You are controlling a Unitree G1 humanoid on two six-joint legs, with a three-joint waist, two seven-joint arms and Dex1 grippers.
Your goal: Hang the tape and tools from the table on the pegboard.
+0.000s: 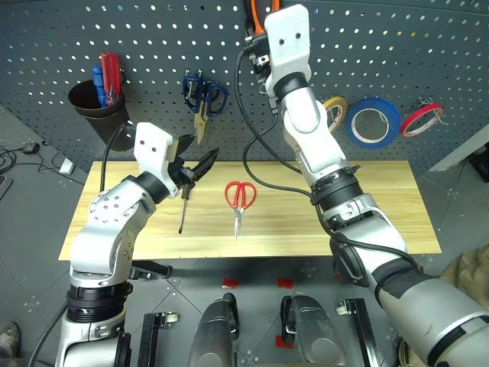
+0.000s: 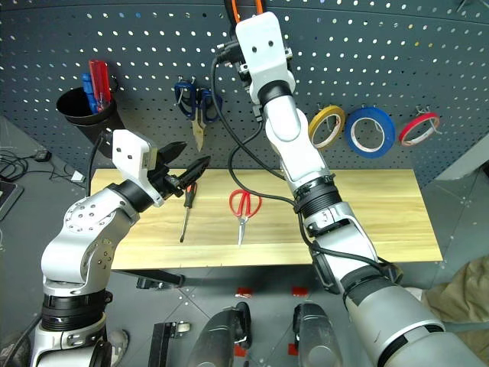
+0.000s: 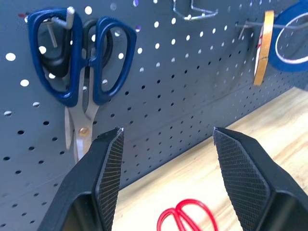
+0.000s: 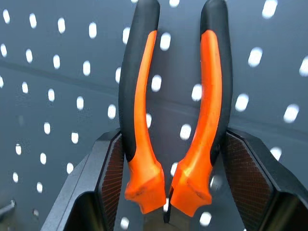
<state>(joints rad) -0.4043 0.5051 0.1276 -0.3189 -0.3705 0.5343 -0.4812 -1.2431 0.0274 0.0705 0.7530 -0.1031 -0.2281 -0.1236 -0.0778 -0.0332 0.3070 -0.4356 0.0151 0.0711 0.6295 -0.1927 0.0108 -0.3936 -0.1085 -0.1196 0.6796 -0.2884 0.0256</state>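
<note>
My right gripper (image 4: 171, 144) is raised high against the dark pegboard (image 1: 153, 46), shut on the orange-and-black pliers (image 4: 142, 96), whose handles point up between its pads. The blue tape (image 1: 372, 122) hangs on a pegboard hook to the right. Red-handled scissors (image 1: 240, 196) lie mid-table on the light wooden table (image 1: 382, 206), and the slim screwdriver (image 1: 183, 206) lies to their left. My left gripper (image 1: 200, 153) hovers open and empty above the screwdriver, pointing at the pegboard.
A black cup (image 1: 99, 111) holding red and blue screwdrivers hangs at the board's left. Blue-handled scissors (image 1: 202, 95) hang beside it. A yellow roll (image 2: 327, 126) and a thin red roll (image 1: 422, 120) flank the blue tape.
</note>
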